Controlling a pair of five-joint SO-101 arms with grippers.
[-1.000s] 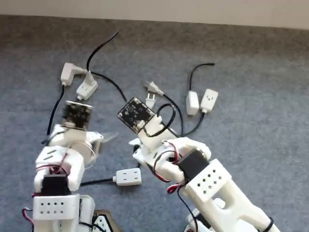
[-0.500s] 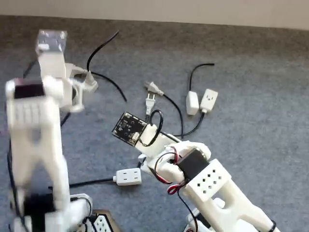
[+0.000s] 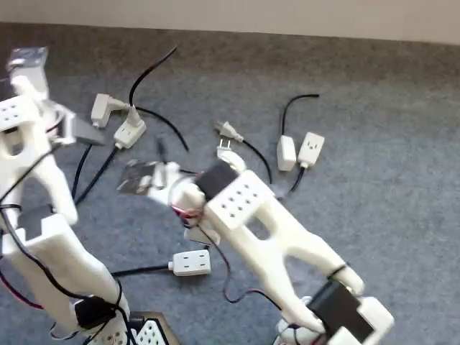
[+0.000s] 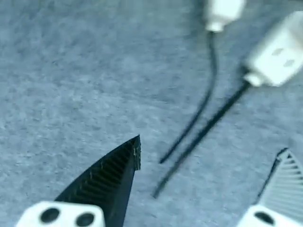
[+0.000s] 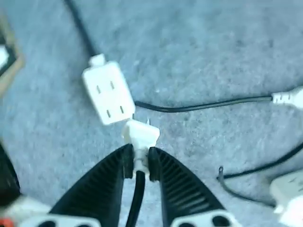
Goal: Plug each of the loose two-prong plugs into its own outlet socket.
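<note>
- The right pincer is clenched on a white two-prong plug, gripping it at the cord end; its prongs point away from the fingers.
- Just beyond the prongs lies a white outlet socket, slots facing up, on the grey tabletop; the wrist view does not show whether prongs and socket touch.
- In the high view that outlet socket lies near the front edge, a black cord running from it toward the left arm's base; the right arm reaches in from the lower right corner, and its pincer is blurred near the middle of the tabletop.
- A black cord crosses the tabletop beside the socket.
- The left pincer is released, fingers wide apart with nothing between them; it hangs over bare carpet-like surface crossed by two thin black cords.
- Ahead of it lie a second outlet socket and another on its side with a plug in it, apart from each other.
- From above, the left pincer sits at the far left, near these two outlet sockets, each with a plug in it.
- A loose plug lies near the centre, prongs bare; its dark cord curves off to the right.
- Farther right two more outlet sockets lie side by side, one of them on its side, not joined.
</note>
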